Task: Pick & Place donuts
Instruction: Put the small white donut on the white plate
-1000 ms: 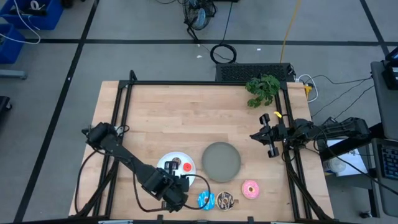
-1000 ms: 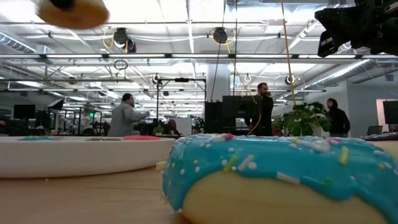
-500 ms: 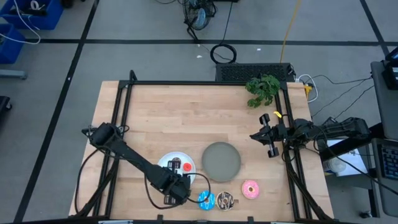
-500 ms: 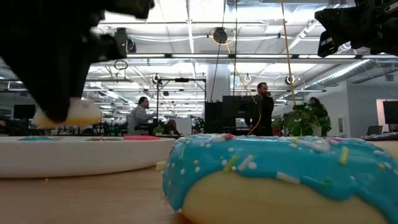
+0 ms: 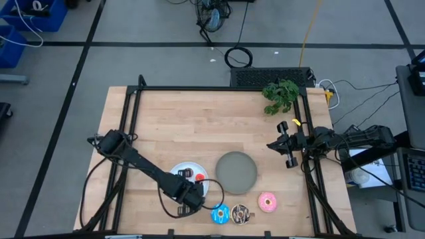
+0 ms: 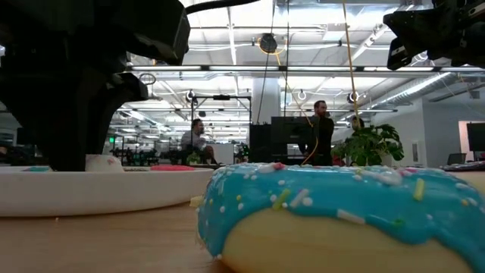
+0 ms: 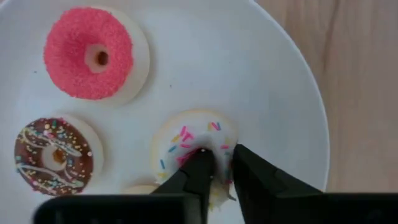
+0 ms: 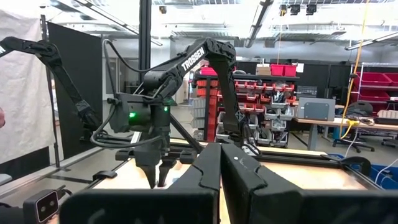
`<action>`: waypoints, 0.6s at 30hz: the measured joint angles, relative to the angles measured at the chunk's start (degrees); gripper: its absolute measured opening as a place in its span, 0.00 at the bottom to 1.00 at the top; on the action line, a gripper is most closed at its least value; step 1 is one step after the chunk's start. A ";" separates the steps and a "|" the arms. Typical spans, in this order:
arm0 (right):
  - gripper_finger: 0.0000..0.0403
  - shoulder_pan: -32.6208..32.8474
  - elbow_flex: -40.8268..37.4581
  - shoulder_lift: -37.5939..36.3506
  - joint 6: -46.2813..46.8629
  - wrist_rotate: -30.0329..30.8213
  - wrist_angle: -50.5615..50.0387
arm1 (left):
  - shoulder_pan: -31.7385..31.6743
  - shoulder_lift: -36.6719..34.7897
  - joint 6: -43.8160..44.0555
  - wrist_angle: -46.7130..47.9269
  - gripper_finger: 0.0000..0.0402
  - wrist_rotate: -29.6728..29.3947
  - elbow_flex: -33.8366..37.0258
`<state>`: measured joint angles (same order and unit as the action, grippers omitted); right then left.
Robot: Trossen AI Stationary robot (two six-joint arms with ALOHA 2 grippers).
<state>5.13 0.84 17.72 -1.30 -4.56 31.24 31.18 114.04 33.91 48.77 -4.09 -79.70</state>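
Observation:
My left gripper [image 5: 190, 194] reaches down onto the near side of the round white plate [image 5: 178, 173] and is opening on a tiny whitish-pink sprinkled donut [image 7: 196, 140]. A tiny red donut [image 7: 90, 53] and a tiny brown donut [image 7: 53, 155] lie flat on the same plate [image 7: 267, 81]. Near the table's near edge lie the larger bright blue donut [image 5: 220, 214], the dark brown donut [image 5: 240, 214] and the pink donut [image 5: 267, 202]. My right gripper [image 5: 290, 150] waits shut at the table's right edge. My left gripper is letting go of the tiny whitish-pink donut's ring wall [image 7: 219, 144] from above, pointing down. One fingertip [image 7: 200, 163] stands at the donut's hole and the other [image 7: 244, 163] at its outer rim. The donut [image 6: 102, 161] sits flat on the white plate [image 6: 91, 193].
A round grey plate [image 5: 236, 172] lies right of the white plate. A green plant sprig [image 5: 281, 95] sits at the far right corner. The blue donut [image 6: 341, 212] fills the low view's foreground. People stand in the room beyond.
My left gripper has come almost straight down to the white plate, carrying the tiny whitish-pink donut. The donut was held high a second ago and now rests on the plate.

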 joint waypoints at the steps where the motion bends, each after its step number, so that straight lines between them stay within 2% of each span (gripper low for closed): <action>1: 0.00 0.01 0.00 0.00 0.00 -0.02 0.00 | -0.02 0.00 0.33 -0.15 0.20 0.63 0.00; 11: 0.00 0.01 -0.04 0.00 0.00 0.00 0.14 | -0.56 0.00 1.15 -2.18 0.47 1.86 0.00; 18: 0.00 -0.01 -0.04 0.00 -0.02 -0.02 0.15 | -1.56 -0.09 1.07 -0.05 0.52 4.19 -2.29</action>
<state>5.13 0.80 17.72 -1.32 -4.58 31.40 29.62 113.95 34.98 48.72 0.09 -81.99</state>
